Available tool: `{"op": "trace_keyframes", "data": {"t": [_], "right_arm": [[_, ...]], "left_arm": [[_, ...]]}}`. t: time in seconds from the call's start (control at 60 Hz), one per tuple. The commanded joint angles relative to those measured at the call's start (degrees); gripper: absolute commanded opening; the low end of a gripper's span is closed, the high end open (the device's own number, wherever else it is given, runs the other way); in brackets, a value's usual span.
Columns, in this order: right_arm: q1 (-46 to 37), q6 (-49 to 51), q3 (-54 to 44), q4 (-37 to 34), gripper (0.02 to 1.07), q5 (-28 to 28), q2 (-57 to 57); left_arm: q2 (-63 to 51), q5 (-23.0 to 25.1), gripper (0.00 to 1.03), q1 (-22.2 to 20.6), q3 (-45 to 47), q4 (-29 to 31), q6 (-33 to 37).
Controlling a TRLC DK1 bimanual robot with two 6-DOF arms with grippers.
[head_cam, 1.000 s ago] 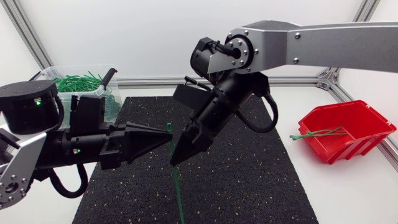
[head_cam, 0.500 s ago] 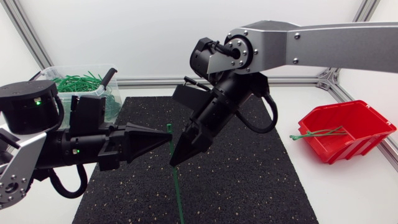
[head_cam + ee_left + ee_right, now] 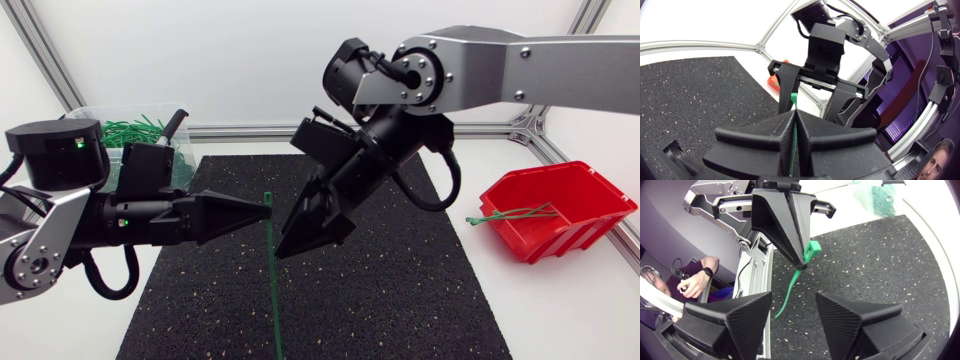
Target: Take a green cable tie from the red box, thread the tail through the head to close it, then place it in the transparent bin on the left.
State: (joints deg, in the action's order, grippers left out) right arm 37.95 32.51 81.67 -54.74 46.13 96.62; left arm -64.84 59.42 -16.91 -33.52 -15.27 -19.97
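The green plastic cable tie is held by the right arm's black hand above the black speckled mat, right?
No, the left arm's black hand holds the green plastic cable tie above the black speckled mat; the right hand is open. The right wrist view shows it.

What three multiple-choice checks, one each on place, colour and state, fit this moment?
1. Where is the red box in the head view? A. far right B. far left C. centre
2. What colour is the held cable tie? A. red B. green C. white
3. How is the right end effector? A. open B. shut on the tie C. out of view
Answers: 1 A, it sits at the view's right; 2 B, the strip pinched by the left end effector is green; 3 A, its fingers stand apart.
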Motion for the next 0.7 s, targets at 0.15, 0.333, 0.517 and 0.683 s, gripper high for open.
{"op": "trace_keyframes", "data": {"t": [0.15, 0.333, 0.517, 0.683], "right_arm": [[-3.5, 6.1, -5.9, 9.7, 1.04, -5.0, -5.2], [-3.7, 10.2, -7.1, 12.1, 1.04, -15.7, -4.4], [-4.6, 15.5, -7.9, 13.8, 1.04, -21.0, -3.2], [-4.8, 25.2, -10.4, 14.6, 1.04, -24.4, -4.3]], "left_arm": [[-8.2, 5.2, 0.04, 3.5, -5.1, -1.2, -1.0], [-14.1, 7.6, 0.04, 4.5, -7.4, -2.7, -1.6], [-18.2, 9.0, 0.04, 5.0, -9.7, -3.0, -4.6], [-21.0, 10.4, 0.04, 5.7, -11.6, -3.8, -9.1]]}}
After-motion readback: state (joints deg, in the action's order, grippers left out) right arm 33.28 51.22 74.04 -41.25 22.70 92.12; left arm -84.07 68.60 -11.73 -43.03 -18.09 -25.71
